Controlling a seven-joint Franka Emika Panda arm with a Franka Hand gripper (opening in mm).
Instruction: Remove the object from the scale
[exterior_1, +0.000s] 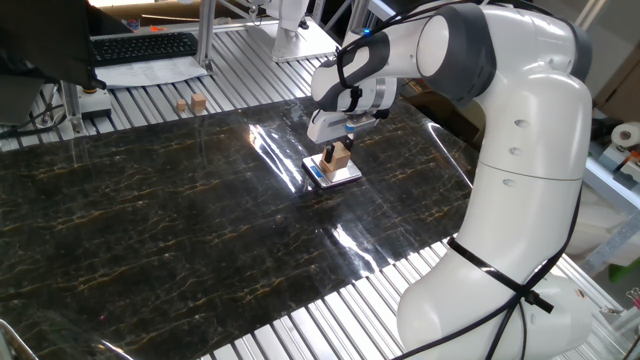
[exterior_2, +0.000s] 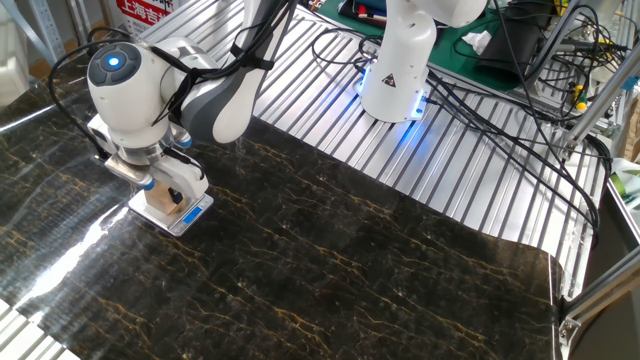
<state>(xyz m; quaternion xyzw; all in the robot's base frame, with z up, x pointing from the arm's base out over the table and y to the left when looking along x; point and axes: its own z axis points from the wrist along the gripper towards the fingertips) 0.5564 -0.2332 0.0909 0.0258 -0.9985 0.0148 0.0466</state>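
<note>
Both views evenly bright; overhead room light, diffuse; no strong colour cast. Glossy dark worktop (exterior_1: 150, 220) shows specular glare: a white streak beside the scale (exterior_1: 331, 172) in one fixed view, running on toward the near edge; in the other fixed view a pale sheen at the left, near the scale (exterior_2: 172, 212). Shadows soft and short; a faint dark patch under the arm at the scale. Blue LED glow at the arm base (exterior_2: 396, 95) spills onto the ribbed metal deck; blue ring lit on the arm joint (exterior_2: 111, 61). Focus sharp across both; no motion blur; background clutter slightly soft; mild wide-angle bending at the edges.
</note>
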